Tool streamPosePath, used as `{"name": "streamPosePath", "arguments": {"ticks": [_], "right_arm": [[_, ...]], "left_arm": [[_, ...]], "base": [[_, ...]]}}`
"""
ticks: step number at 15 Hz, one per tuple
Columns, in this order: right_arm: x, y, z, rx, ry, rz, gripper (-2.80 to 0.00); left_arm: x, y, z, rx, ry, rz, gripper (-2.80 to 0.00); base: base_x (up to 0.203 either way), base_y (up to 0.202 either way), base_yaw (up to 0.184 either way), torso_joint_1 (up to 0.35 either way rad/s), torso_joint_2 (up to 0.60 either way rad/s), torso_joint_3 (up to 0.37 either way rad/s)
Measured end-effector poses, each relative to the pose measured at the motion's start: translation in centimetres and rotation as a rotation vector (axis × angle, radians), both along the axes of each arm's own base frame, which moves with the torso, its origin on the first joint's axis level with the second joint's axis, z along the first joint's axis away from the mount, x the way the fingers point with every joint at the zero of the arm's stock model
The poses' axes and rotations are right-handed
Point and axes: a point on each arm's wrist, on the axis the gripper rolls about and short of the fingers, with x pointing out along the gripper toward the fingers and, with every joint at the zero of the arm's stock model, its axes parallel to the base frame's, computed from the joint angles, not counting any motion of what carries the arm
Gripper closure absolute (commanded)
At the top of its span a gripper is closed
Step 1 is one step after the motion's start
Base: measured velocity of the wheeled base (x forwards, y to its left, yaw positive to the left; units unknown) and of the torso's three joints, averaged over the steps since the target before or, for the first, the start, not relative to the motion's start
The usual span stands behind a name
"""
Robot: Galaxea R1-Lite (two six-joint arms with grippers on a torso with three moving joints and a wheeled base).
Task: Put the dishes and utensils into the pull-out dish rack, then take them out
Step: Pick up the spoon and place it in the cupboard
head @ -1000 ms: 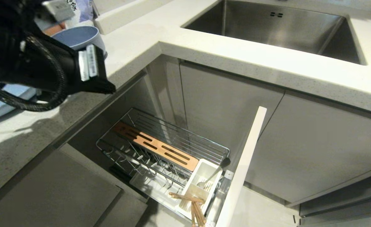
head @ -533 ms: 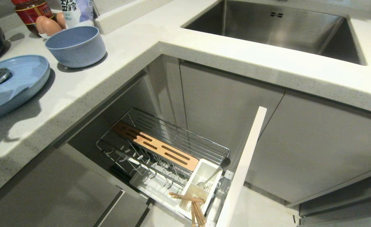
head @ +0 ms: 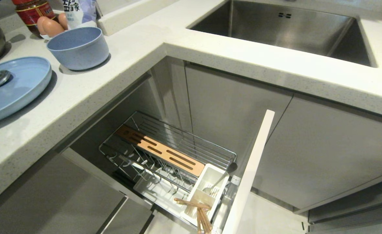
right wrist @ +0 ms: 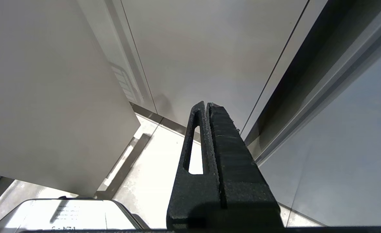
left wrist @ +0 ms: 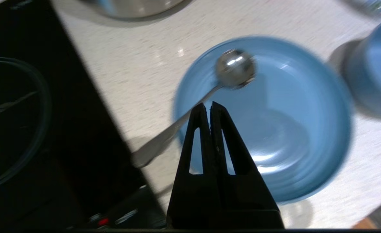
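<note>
Two dishes sat on the white countertop at the far left, well apart from the pull-out dish rack below: the light-blue plate and, just beside it on the right, the light-blue bowl. A long-handled spoon lay with its bowl on the plate and its handle off the rim toward the black cooktop. My left gripper hovered above that plate, near the spoon's handle, with its jaws pressed together and nothing between them. My right gripper hung low in front of the grey cabinet fronts, jaws also together and holding nothing.

Down in the rack, the wire slots and the wooden strip held no dishes. Only the white utensil caddy at the near end had anything in it: wooden chopsticks and some silver cutlery.

I judged that either loading had barely begun or unloading was almost done, with the caddy's contents left; I could not tell which. Whichever it was, the spoon looked like my next pick, and my jaws would need to part first
</note>
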Motion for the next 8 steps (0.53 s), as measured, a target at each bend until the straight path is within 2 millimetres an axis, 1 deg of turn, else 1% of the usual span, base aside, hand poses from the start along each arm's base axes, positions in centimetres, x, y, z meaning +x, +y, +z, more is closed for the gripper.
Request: {"name": "streamPosePath", "arguments": {"ticks": [2,5,6,7,8], "right_arm": [[0.0,0.0,0.0,0.0,0.0,0.0,0.0],[0.0,0.0,0.0,0.0,0.0,0.0,0.0],[0.0,0.0,0.0,0.0,0.0,0.0,0.0],[0.0,0.0,0.0,0.0,0.0,0.0,0.0],[0.0,0.0,0.0,0.0,0.0,0.0,0.0]], "left_arm": [[-0.2,0.9,-0.5,0.036,0.055,-0.02,0.0],[0.7,2.0,-1.7,0.083,0.147,-0.144,0.0],[1.0,2.3,-1.9,0.082,0.162,-0.151,0.0],[1.4,2.6,-2.1,0.073,0.173,-0.16,-2.8],[1.8,2.9,-2.3,0.066,0.178,-0.17,-2.8]], "base": [[0.0,0.0,0.0,0.0,0.0,0.0],[0.0,0.0,0.0,0.0,0.0,0.0],[0.0,0.0,0.0,0.0,0.0,0.0],[0.0,0.0,0.0,0.0,0.0,0.0],[0.0,0.0,0.0,0.0,0.0,0.0]]}}
